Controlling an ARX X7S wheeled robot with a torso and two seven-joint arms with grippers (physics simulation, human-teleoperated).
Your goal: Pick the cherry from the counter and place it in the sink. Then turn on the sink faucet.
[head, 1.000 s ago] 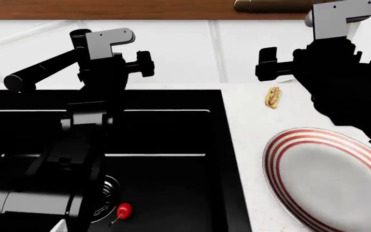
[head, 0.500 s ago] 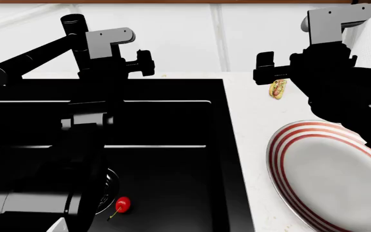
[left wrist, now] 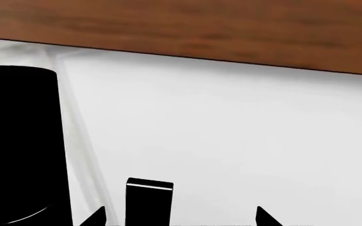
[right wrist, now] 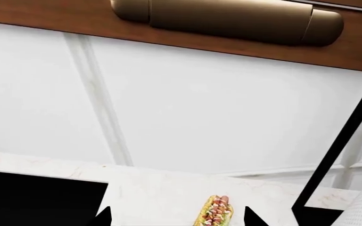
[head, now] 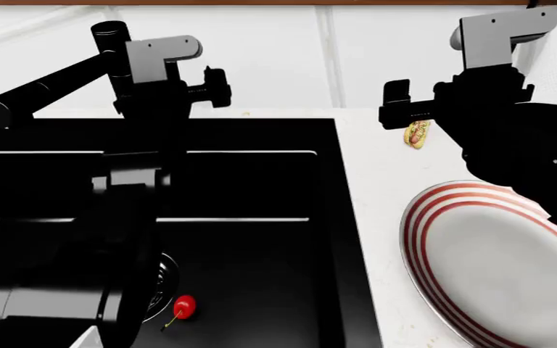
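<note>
— Where's the tiny glossy red cherry (head: pixel 185 306)?

— In the matte-black sink basin (head: pixel 249 254), beside the drain. Your left end effector (head: pixel 215 88) sits by the tall black faucet post (head: pixel 112 54); fingertips apart, gripping nothing.

— Risk?

— You could nudge the post and miss the lever. Right end effector (right wrist: pixel 175 219): apart, idle.
</note>
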